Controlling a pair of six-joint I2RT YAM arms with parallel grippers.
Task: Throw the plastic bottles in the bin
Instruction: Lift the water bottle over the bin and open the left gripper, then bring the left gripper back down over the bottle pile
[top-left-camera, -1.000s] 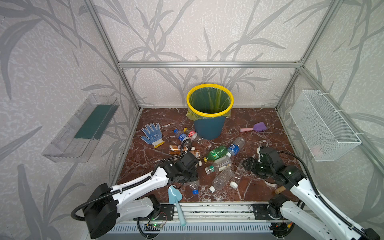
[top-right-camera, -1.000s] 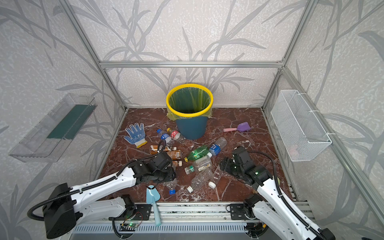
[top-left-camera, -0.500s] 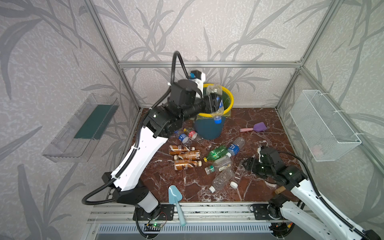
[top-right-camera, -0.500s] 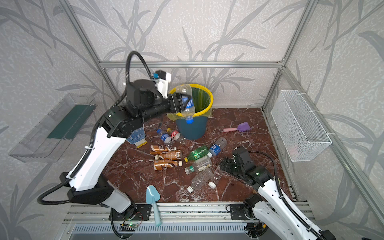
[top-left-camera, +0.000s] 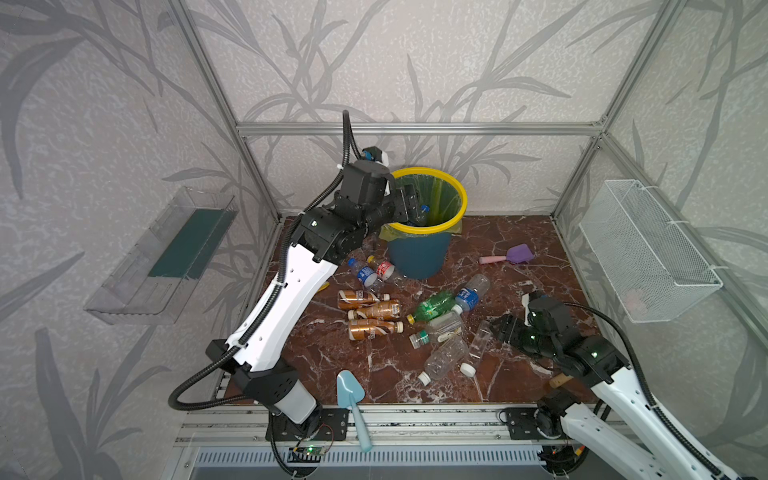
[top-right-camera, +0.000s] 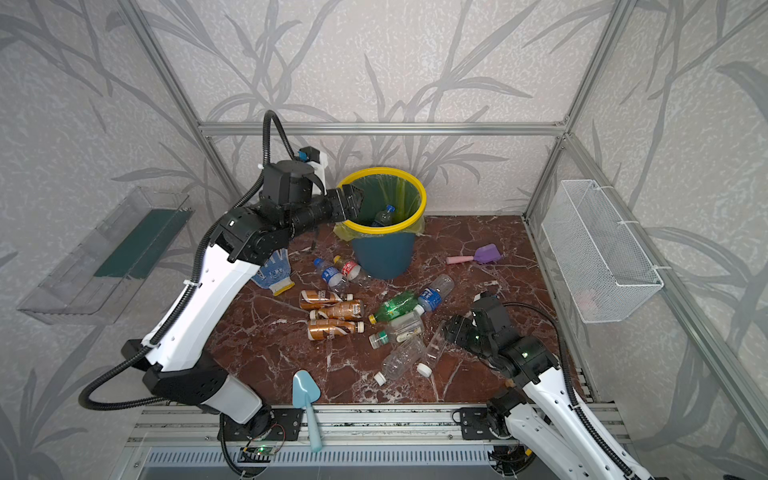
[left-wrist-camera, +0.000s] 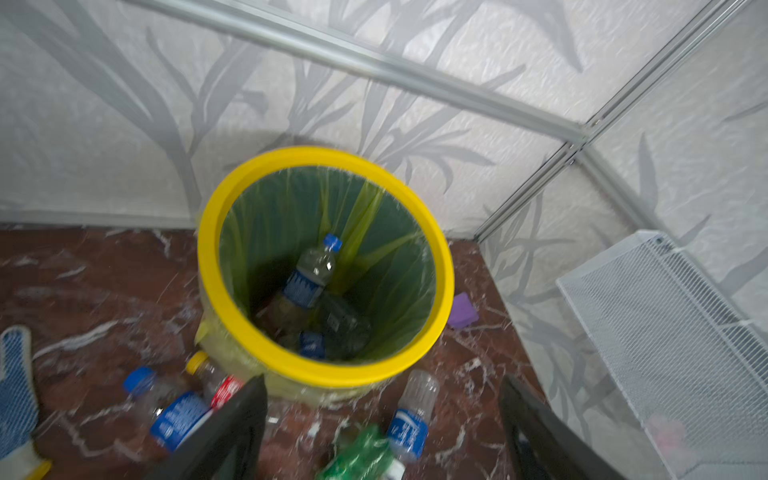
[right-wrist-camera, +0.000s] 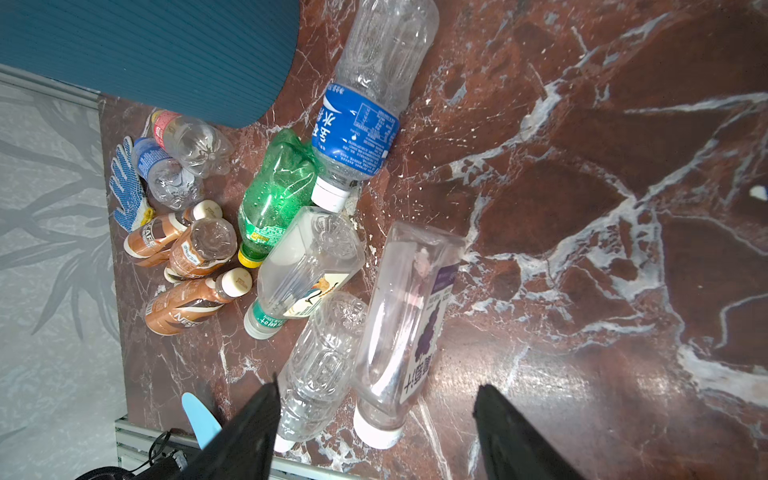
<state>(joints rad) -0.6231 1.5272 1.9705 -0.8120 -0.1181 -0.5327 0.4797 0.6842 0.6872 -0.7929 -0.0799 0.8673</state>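
Observation:
The bin (top-left-camera: 457, 208) (top-right-camera: 420, 195), teal with a yellow rim, stands at the back. My left gripper (top-left-camera: 409, 203) (top-right-camera: 353, 203) (left-wrist-camera: 382, 399) hovers open and empty at the bin's near-left rim (left-wrist-camera: 232, 324). A blue-labelled clear bottle (left-wrist-camera: 309, 276) (top-right-camera: 383, 216) lies inside on others. Loose plastic bottles lie on the floor: three brown ones (top-left-camera: 370, 311), a green one (top-left-camera: 432, 305), a blue-labelled one (top-left-camera: 469, 295) and clear ones (top-left-camera: 444, 357). My right gripper (top-left-camera: 496, 330) (right-wrist-camera: 374, 399) is low and open. A clear purple-labelled bottle (right-wrist-camera: 403, 324) lies on the floor below and ahead of its fingers, ungripped.
A blue-dotted glove (top-right-camera: 274, 272) lies left of the bottles. A purple scoop (top-left-camera: 515, 254) sits right of the bin and a light blue scoop (top-left-camera: 351, 399) at the front edge. A wire mesh basket (top-left-camera: 648, 257) hangs on the right wall, a clear tray (top-left-camera: 166, 253) on the left.
My left arm rose from the floor to the bin with a blue-labelled clear bottle, opened, and the bottle now lies in the bin. The right gripper stayed in place and opened slightly.

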